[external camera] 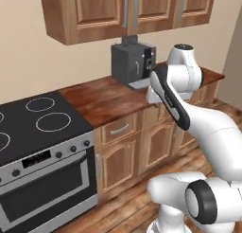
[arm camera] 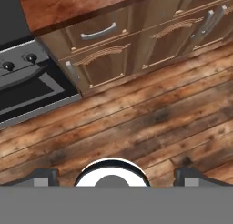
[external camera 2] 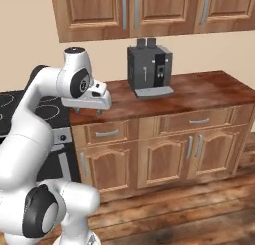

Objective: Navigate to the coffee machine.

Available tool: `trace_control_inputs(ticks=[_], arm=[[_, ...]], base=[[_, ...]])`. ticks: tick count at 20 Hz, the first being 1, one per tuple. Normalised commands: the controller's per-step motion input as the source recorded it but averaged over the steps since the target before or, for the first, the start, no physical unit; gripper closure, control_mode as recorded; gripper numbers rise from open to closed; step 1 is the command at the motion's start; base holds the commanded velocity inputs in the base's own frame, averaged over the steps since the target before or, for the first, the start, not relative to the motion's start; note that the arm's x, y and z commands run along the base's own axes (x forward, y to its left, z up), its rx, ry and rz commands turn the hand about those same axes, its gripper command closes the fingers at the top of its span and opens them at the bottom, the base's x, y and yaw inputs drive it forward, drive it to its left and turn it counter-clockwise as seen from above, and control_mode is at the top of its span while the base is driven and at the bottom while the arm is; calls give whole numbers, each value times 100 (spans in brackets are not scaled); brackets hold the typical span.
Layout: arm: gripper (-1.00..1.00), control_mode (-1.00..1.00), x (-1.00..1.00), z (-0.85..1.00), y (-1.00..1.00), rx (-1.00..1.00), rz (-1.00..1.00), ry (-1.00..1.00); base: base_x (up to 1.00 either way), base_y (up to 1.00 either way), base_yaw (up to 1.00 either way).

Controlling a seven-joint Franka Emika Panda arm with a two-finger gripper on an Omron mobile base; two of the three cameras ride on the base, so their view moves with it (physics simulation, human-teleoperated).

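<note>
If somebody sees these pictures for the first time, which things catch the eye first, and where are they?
The dark grey coffee machine stands on the wooden counter, against the wall under the upper cabinets. The white arm rises in front, with its gripper held before the counter's edge. A black stove sits left of the counter.

The coffee machine point(external camera 2: 149, 67) is set on the counter point(external camera 2: 209, 89), under the cupboards point(external camera 2: 164, 10), right of the stove point(external camera: 38, 128).
</note>
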Motion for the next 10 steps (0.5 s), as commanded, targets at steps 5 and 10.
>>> trace_control_inputs(ticks=[5,10], arm=[[-100,100,0,0,0,0,0,0],[-100,100,0,0,0,0,0,0]], base=[[100,-80,31],[100,-74,33]])
